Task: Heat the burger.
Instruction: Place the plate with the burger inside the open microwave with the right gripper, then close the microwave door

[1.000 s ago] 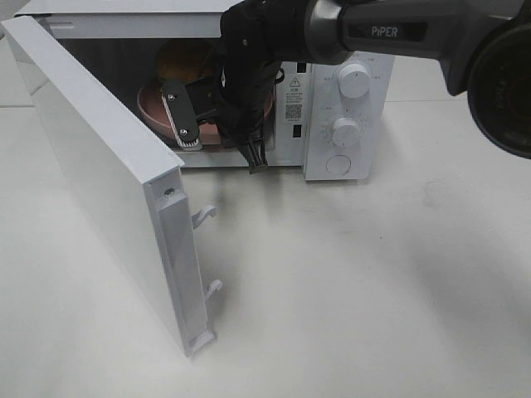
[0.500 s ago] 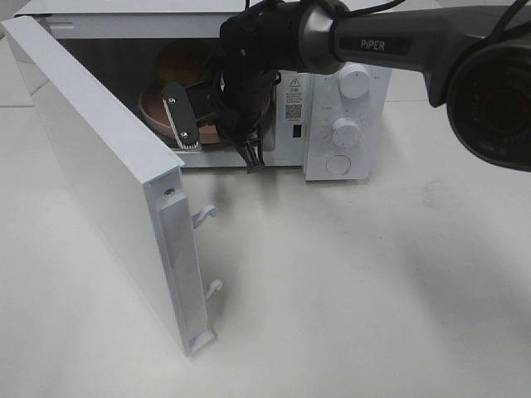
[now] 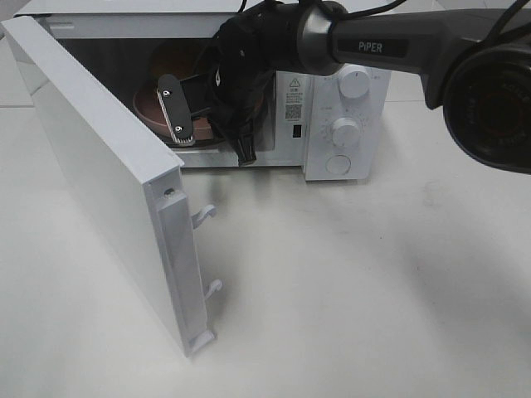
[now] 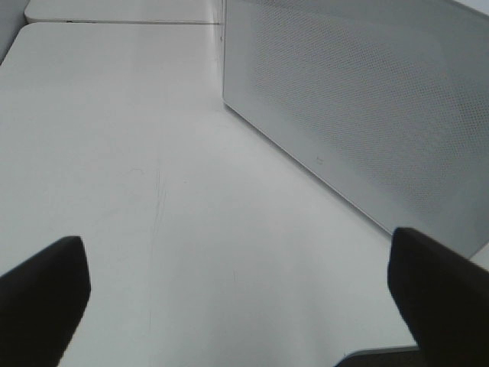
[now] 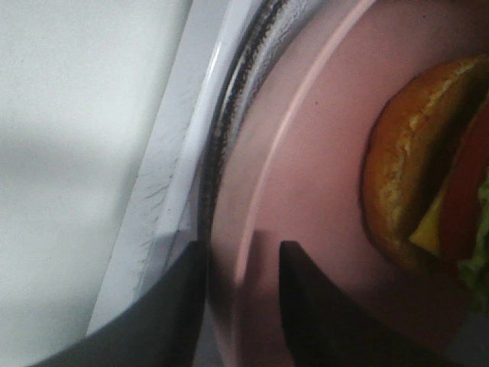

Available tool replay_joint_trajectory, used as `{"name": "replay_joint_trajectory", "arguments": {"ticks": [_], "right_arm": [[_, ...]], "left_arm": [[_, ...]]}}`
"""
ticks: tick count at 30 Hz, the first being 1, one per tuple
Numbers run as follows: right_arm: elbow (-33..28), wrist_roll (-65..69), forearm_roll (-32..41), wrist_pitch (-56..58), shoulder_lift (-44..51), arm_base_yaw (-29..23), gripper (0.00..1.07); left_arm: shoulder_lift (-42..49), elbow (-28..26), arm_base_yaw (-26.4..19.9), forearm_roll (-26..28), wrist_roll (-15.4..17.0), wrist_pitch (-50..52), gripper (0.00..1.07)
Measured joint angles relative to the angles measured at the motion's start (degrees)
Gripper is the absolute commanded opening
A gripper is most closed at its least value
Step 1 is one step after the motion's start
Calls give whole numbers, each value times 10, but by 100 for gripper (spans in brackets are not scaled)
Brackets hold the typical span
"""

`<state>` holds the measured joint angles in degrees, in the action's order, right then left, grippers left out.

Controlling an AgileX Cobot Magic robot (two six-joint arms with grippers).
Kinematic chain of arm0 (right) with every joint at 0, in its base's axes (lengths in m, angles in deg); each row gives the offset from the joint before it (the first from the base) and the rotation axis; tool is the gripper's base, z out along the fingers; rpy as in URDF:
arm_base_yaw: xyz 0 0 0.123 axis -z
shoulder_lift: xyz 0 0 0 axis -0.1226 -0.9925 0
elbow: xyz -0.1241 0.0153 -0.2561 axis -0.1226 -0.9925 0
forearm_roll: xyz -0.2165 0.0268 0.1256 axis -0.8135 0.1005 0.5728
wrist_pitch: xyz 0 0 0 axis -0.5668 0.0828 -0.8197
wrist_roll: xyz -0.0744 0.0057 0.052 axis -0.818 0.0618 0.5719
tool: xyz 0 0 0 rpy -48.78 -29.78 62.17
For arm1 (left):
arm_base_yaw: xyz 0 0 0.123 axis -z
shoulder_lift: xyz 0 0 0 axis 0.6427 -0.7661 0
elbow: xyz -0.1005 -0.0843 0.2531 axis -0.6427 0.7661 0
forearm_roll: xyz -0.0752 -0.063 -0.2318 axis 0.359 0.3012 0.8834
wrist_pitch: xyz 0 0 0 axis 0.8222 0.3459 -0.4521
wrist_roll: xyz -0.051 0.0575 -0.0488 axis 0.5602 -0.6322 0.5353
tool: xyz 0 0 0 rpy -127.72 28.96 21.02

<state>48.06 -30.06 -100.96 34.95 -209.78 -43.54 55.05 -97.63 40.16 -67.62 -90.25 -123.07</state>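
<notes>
While burger [image 5: 428, 176] stands upright, bun up | R hand [image 5: 241, 256] released, straddling plate [image 5: 321, 153] rim | L hand [image 4: 237, 245] spread

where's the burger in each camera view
exterior high: burger dim, deep inside the open microwave.
left wrist: not in it.
right wrist: burger on the pink plate, beyond the right claw.
shared landmark: the pink plate, its rim showing in exterior high and right wrist.

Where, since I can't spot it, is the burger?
The burger sits in the microwave on the plate, upper left of the high view, behind the right fingers.
</notes>
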Motion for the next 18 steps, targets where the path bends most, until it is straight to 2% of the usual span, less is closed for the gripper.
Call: {"name": "replay_joint_trajectory", "arguments": {"ticks": [12, 17, 18], "right_arm": [[0, 32, 6, 3, 0, 0, 50], [0, 50, 18, 5, 0, 0, 60], [0, 61, 22, 5, 0, 0, 64]], "left_arm": [[0, 0, 0, 0, 0, 0, 98], [0, 0, 0, 0, 0, 0, 98], [0, 0, 0, 0, 0, 0, 98]]}}
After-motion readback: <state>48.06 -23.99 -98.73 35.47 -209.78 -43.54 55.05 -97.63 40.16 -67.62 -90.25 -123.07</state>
